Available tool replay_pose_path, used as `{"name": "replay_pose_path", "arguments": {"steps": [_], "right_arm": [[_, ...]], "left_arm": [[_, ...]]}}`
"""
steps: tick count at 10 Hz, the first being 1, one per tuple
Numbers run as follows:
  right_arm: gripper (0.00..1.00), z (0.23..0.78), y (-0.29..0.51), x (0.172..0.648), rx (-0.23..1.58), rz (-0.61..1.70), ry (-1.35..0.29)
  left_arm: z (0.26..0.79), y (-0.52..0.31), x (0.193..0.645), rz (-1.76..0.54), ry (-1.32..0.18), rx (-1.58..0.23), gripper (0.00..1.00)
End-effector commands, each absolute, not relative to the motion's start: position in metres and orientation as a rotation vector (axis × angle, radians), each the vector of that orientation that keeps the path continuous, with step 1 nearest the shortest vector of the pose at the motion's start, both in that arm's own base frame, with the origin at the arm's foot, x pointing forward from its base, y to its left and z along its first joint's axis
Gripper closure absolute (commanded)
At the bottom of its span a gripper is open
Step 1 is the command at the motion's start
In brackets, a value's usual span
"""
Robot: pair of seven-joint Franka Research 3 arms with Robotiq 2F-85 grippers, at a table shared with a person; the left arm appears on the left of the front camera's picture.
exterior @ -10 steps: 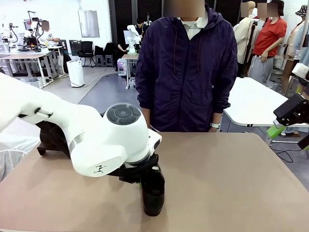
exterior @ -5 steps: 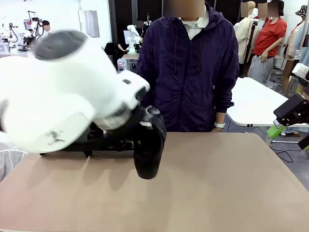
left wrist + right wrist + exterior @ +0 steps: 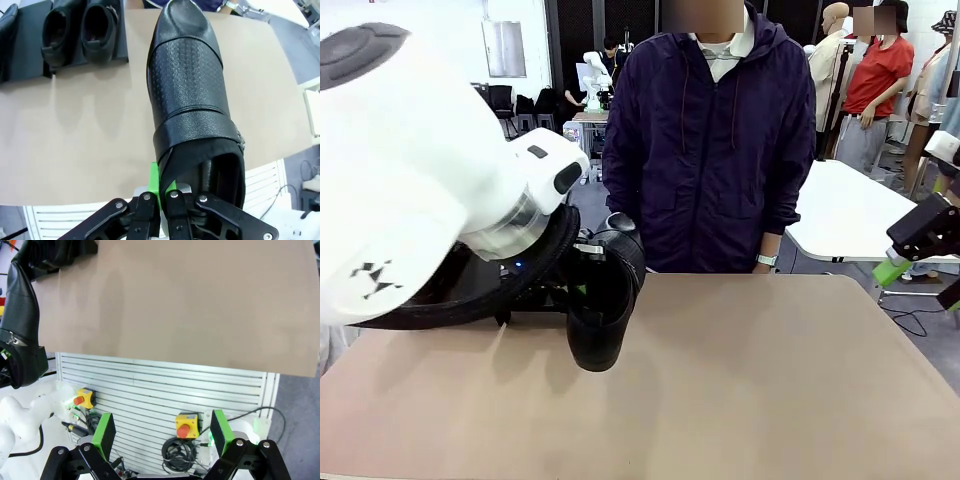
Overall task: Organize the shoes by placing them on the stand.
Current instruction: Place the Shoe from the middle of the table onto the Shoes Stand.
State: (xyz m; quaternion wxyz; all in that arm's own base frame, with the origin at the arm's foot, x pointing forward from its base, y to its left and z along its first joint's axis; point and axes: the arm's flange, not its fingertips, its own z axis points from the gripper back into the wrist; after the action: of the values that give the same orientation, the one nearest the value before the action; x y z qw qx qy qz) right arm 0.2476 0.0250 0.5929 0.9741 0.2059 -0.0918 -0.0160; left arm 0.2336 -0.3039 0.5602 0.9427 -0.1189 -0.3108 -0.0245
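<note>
Above the brown table (image 3: pixel 770 370), a black shoe (image 3: pixel 192 95) hangs pinched at its heel opening by the left gripper (image 3: pixel 167 192). Two more shoes (image 3: pixel 80 30) sit beside each other on the stand (image 3: pixel 30 50) beyond. Right gripper (image 3: pixel 162 432) hovers off the table edge, fingers spread; a person (image 3: pixel 715 140) stands opposite.

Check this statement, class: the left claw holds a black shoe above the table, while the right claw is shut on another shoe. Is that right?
One part is wrong. The right claw is open and holds nothing, as the right wrist view shows: its green pads stand wide apart. The rest stands: the left claw holds a black shoe above the table.
</note>
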Motion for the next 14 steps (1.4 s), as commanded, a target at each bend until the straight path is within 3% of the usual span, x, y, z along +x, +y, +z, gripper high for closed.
{"name": "replay_pose_path", "arguments": {"steps": [1, 4, 6, 10, 14], "right_arm": [[0.0, 0.596, 0.025, 0.249, 0.441, -0.009, -0.185], [0.0, 0.596, 0.025, 0.249, 0.441, -0.009, -0.185], [0.0, 0.596, 0.025, 0.249, 0.441, -0.009, -0.185], [0.0, 0.596, 0.025, 0.249, 0.441, -0.009, -0.185], [0.0, 0.596, 0.025, 0.249, 0.441, -0.009, -0.185]], "left_arm": [[0.565, -0.311, 0.239, -0.05, -0.656, -0.269, 1.0], [0.564, -0.303, 0.246, -0.054, -0.658, -0.265, 1.0], [0.578, -0.237, 0.291, -0.015, -0.757, -0.33, 1.0], [0.53, -0.099, 0.371, 0.004, -0.851, -0.255, 1.0], [0.485, -0.022, 0.399, -0.001, -0.847, -0.176, 1.0]]}}
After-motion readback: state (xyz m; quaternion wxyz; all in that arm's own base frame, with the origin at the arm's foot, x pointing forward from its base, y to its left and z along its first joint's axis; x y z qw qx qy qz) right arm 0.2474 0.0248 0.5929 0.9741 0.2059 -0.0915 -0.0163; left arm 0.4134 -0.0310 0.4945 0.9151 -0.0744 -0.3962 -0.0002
